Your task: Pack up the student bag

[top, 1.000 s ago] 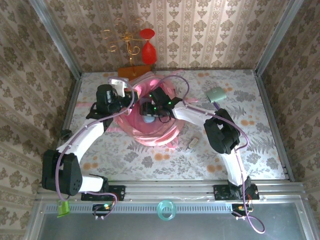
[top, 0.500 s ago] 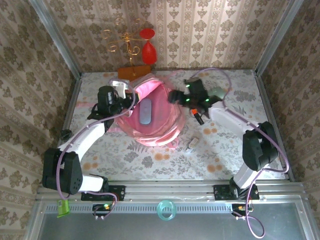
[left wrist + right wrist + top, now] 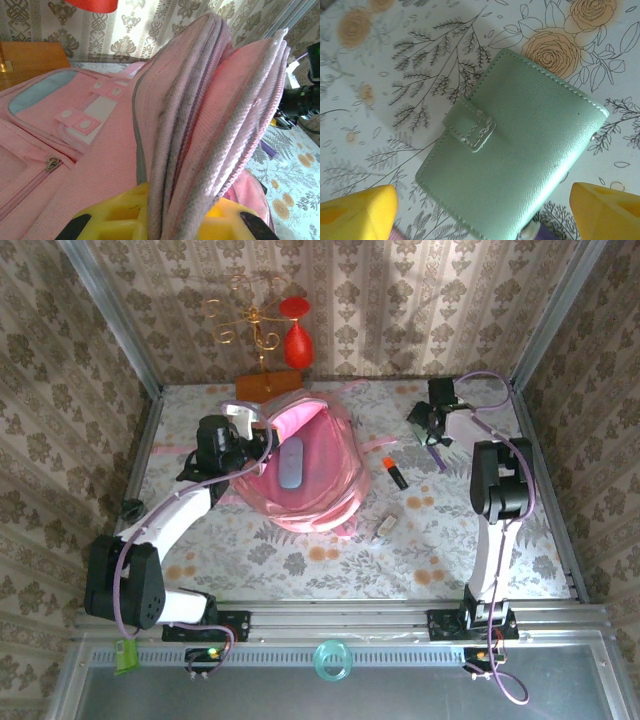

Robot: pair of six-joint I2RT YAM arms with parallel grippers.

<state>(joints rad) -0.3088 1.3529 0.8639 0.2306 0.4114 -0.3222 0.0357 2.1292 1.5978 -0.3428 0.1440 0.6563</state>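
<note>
Two grippers, two roles. My left gripper (image 3: 165,217) pinches the student bag (image 3: 300,480) mouth open at mid-surface (image 3: 290,560). My right gripper (image 3: 480,210) has left the bag and hovers spread over the green wallet (image 3: 515,145), likely the next item to pack.

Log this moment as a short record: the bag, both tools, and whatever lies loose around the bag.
bag: student bag lying in the middle, main mouth open
inside bag: a grey-blue oblong item
left tool: shut on the bag's opening edge, holding it up
right tool: open, poised over a green wallet
loose items: orange marker; small pale block
</note>
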